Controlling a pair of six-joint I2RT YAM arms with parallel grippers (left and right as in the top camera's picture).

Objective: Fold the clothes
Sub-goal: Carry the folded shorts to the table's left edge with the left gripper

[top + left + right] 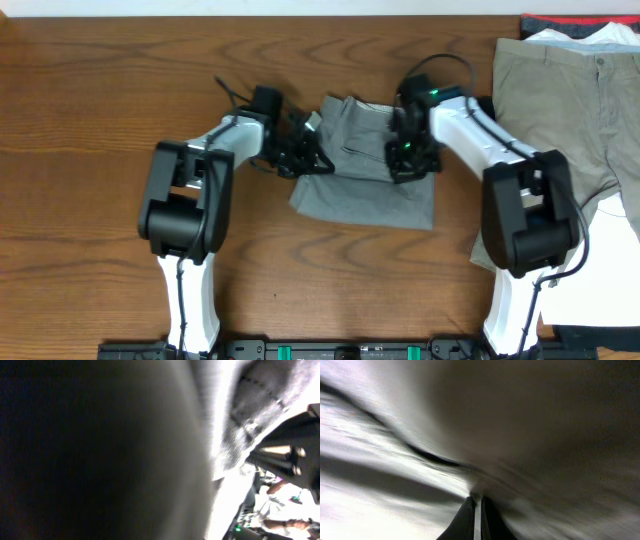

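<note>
The grey shorts (365,185) lie wrinkled in the middle of the table, partly bunched at the top. My left gripper (305,157) sits at their left edge. Its fingers are hidden in the left wrist view, where dark grey cloth (250,400) fills the picture close to the lens, and it is shut on the cloth. My right gripper (404,165) is down on the right part of the shorts. In the right wrist view its two dark fingers (465,520) stand almost together, pinching a fold of the grey shorts (395,450).
Khaki trousers (560,100) lie spread at the right, just beside my right arm. A white garment (600,35) and a red-black one (560,20) show at the back right corner. Bare wooden table (100,110) extends to the left and front.
</note>
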